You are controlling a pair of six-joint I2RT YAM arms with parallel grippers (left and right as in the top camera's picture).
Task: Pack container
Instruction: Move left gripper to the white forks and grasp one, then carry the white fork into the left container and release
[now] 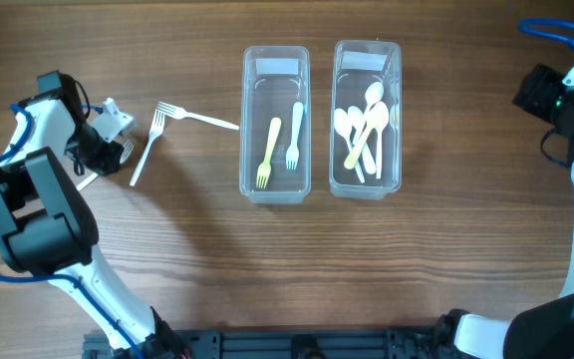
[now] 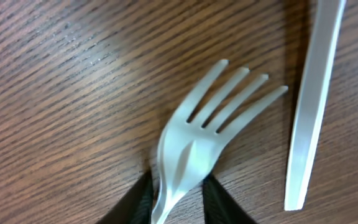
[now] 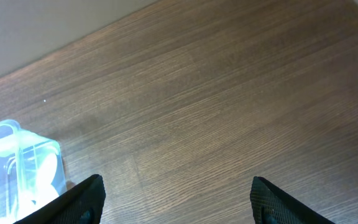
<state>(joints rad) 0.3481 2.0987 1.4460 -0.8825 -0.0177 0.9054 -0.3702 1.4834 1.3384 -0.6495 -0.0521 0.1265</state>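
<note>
My left gripper sits low at the table's left, its two fingers closing round the neck of a white plastic fork lying on the wood. Two more white forks lie just right of it: one slanted, whose handle shows in the left wrist view, and one pointing toward the containers. The left clear container holds a yellow fork and a light blue fork. The right clear container holds several spoons. My right gripper is open and empty over bare wood at the far right.
The two containers stand side by side at the middle back. The right container's corner shows in the right wrist view. The right arm is at the right edge and the left arm's base at the left front.
</note>
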